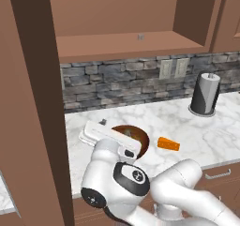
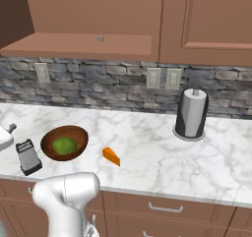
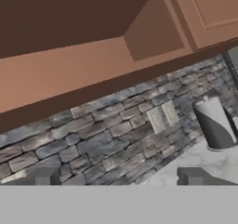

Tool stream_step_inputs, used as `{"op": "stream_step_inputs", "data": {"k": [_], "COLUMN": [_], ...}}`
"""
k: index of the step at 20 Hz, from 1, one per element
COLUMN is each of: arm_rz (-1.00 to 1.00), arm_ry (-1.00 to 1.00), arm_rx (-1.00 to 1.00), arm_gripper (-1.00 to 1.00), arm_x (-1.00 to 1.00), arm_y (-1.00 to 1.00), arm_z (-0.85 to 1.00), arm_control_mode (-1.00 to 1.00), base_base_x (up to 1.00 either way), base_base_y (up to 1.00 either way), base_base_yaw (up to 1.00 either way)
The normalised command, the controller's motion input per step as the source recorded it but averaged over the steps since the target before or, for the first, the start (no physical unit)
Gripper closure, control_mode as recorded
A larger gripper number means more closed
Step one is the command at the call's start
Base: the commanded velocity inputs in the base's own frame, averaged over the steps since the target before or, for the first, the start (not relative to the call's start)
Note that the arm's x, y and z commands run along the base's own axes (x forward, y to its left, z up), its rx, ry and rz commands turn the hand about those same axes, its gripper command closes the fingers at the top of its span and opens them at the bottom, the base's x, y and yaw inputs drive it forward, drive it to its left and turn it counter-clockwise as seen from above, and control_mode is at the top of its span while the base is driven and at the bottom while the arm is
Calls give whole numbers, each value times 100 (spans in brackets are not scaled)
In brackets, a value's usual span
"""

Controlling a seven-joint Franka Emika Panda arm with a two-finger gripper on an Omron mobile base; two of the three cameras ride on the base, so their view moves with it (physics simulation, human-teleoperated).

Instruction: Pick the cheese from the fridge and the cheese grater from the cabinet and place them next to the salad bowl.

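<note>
We see both task items already resting on the marble counter (image 2: 162, 152), flanking the salad bowl (image 2: 64, 142). The cheese grater (image 2: 29, 157) stands upright just beside the bowl's left rim in the right base view, its long axis vertical and its black handle on top. The cheese (image 2: 111, 156) lies just beside the bowl on the other side, its long axis flat on the counter, thin end away from the bowl. We judge this layout to be the goal: each item close to the bowl without touching it.

Our tool (image 3: 119, 179) holds nothing; its two dark tips stand wide apart in the hand view, pointing at the stone backsplash (image 3: 93, 139) under the open cabinet (image 1: 126, 37). A dark cylinder with a white top (image 2: 192, 114) stands well apart to the right.
</note>
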Motion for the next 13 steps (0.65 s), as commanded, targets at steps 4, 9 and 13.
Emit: {"op": "stream_step_inputs", "data": {"k": [4,9,13], "arm_rz": [5,2,0], "arm_ry": [2,15,30], "arm_rx": [25,25,24], "arm_gripper": [-100,-100,-100], "arm_x": [-19,-35,-64], "arm_y": [-61,-71,-74], "arm_z": [84,96,80], "arm_control_mode": [-100,-100,-100], "base_base_x": [0,0,0], "base_base_y": [0,0,0], "base_base_yaw": [0,0,0]}}
